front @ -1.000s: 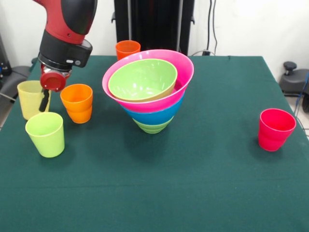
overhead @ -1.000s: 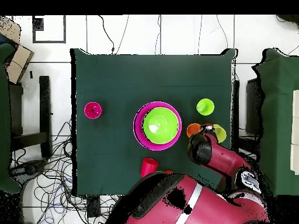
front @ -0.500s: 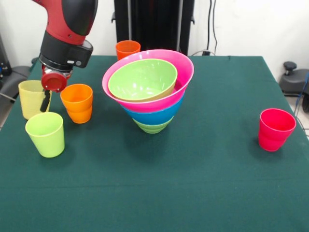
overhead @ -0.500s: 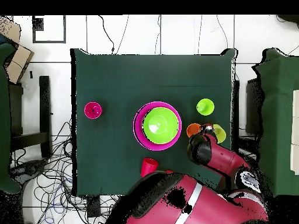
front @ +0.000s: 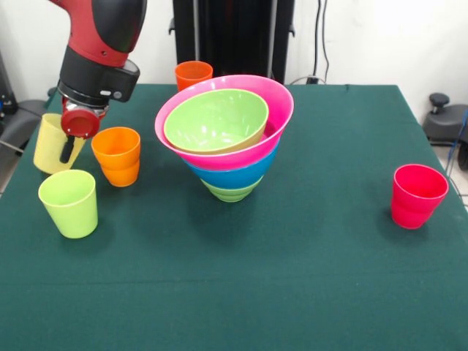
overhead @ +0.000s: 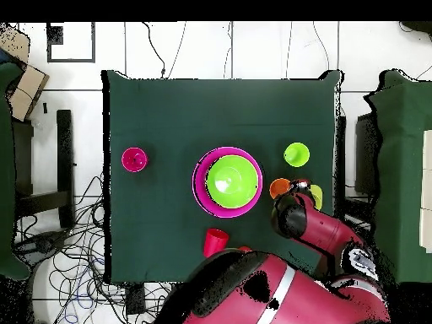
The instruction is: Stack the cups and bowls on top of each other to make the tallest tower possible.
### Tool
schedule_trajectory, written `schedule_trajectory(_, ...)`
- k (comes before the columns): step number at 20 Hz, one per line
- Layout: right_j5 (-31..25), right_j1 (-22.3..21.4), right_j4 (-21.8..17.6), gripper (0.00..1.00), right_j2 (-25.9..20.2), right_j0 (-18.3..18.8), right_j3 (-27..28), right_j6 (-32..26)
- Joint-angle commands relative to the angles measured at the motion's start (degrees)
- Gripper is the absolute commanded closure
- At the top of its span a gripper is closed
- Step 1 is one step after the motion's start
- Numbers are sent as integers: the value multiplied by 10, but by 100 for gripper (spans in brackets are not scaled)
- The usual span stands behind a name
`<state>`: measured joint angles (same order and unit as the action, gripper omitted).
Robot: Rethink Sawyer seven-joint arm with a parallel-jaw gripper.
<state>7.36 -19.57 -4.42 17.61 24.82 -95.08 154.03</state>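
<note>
Claw (front: 67, 150) hangs at the tilted pale yellow cup (front: 48, 144), one dark finger against its wall; whether it pinches the cup cannot be told. Four bowls form the tower (front: 225, 135) mid-counter (front: 292, 278). Five cups show in front: yellow, lime (front: 69, 202), two orange (front: 118, 156) (front: 193, 74), red (front: 417, 195).

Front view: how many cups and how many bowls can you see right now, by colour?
Cups: 5 – pale yellow, lime green, orange by the pincer, orange at the back, red.
Bowls: 4 – small light green bottom, blue, pink, light green top.
Total: 9.
</note>
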Motion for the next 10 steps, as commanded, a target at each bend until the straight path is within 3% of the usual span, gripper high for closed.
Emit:
schedule_trajectory(1,-11,3,-40,100,-74,6,-18,9)
schedule_trajectory(10,-37,-10,-27,100,-76,2,-20,11)
